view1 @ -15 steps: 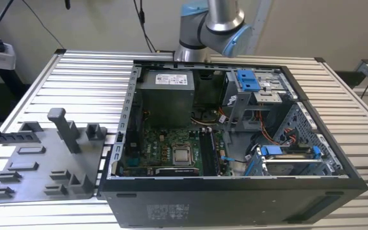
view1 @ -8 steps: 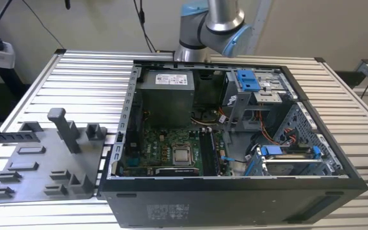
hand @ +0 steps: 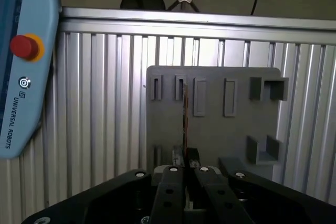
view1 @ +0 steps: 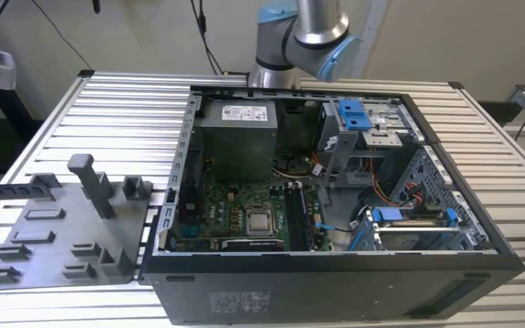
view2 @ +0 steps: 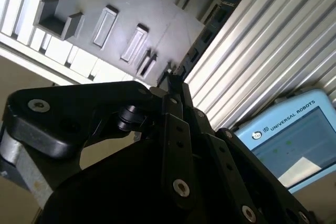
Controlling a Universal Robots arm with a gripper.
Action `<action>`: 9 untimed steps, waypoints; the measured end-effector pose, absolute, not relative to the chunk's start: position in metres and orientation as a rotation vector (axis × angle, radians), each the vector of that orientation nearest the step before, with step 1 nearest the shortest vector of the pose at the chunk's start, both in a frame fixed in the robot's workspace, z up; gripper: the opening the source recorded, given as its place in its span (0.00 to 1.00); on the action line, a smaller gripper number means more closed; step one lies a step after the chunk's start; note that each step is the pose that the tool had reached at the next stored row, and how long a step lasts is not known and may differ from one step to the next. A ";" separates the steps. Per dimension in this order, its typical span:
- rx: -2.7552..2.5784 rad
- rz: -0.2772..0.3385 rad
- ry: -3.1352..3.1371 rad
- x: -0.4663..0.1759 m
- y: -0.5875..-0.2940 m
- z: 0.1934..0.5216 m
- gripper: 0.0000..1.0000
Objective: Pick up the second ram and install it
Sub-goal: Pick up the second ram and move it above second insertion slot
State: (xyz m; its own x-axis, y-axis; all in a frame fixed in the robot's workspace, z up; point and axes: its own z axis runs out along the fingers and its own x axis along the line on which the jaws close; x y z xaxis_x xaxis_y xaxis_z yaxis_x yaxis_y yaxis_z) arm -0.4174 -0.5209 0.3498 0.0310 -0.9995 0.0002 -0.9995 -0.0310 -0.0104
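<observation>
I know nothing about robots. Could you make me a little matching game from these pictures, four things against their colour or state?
Things:
1. second ram
2. holder tray
3. round button
4. computer case

Colours or states:
A. red
B. open, circuit board showing
C. held edge-on in the gripper
D. light grey, with slots

Pairs: 1-C, 2-D, 3-A, 4-B

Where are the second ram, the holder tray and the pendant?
second ram (hand: pixel 185 114), first wrist view, its thin edge.
holder tray (hand: pixel 215 135), first wrist view, bare face.
pendant (hand: pixel 37 77), first wrist view, blue casing.
</observation>
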 end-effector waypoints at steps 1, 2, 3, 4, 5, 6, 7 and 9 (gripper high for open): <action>-2.251 -0.013 2.182 -0.417 -0.521 0.351 0.14; -2.252 -0.015 2.183 -0.417 -0.521 0.353 0.14; -2.252 -0.016 2.183 -0.417 -0.521 0.353 0.14; -2.253 -0.018 2.184 -0.417 -0.521 0.354 0.14; -2.253 -0.018 2.184 -0.417 -0.521 0.354 0.14; -2.253 -0.018 2.184 -0.417 -0.521 0.354 0.14; -2.253 -0.018 2.184 -0.418 -0.521 0.354 0.14; -2.252 -0.017 2.186 -0.418 -0.521 0.355 0.14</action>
State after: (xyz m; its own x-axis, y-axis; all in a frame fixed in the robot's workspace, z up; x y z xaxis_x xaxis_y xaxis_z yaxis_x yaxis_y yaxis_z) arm -0.4175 -0.5209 0.3550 0.0298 -0.9995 0.0054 -0.9995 -0.0298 -0.0102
